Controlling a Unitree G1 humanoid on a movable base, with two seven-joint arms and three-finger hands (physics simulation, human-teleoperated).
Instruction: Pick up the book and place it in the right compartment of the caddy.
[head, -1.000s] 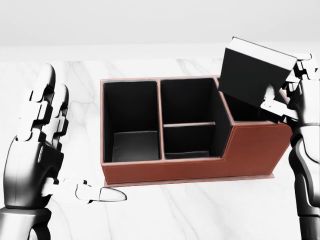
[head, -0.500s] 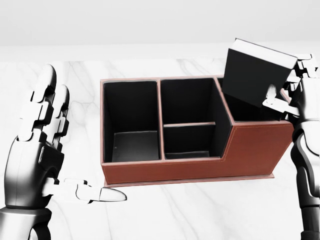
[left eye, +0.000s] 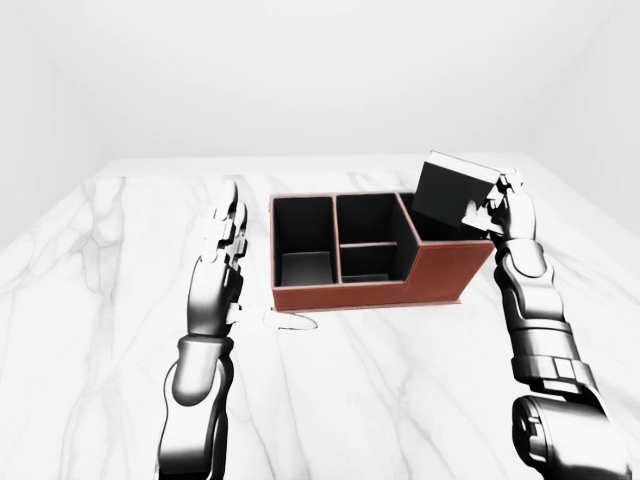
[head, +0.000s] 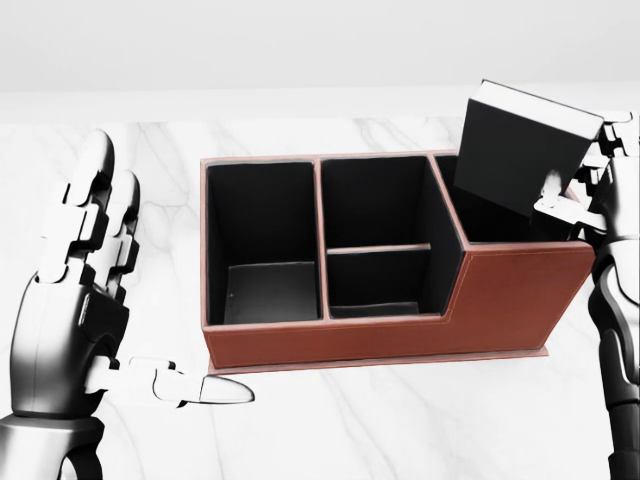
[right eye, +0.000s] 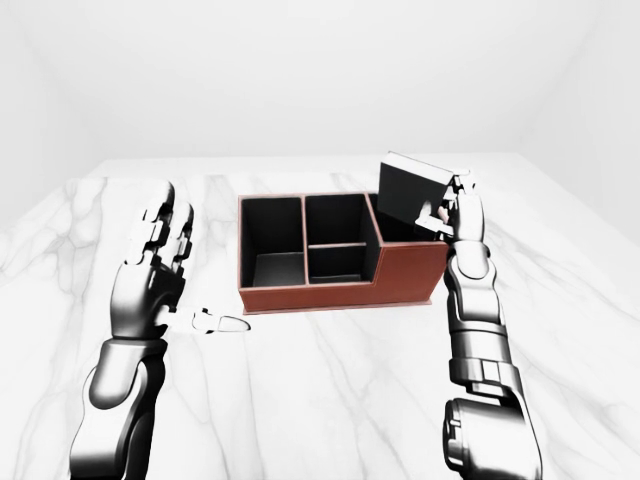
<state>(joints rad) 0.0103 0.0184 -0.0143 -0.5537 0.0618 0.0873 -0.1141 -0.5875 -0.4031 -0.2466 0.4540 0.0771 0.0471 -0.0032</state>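
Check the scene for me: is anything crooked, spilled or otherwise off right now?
Only the book stands out: it is tilted, held by the right hand, its lower corner dipping into the right compartment of the caddy rather than sitting square. The caddy sits flat on the marble table. The left hand is open and apart. Nothing is spilled.

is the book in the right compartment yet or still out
Partly in. The book, tilted and gripped by the right hand, has its lower corner dipping below the rim of the caddy at the right compartment; most of it stands above.
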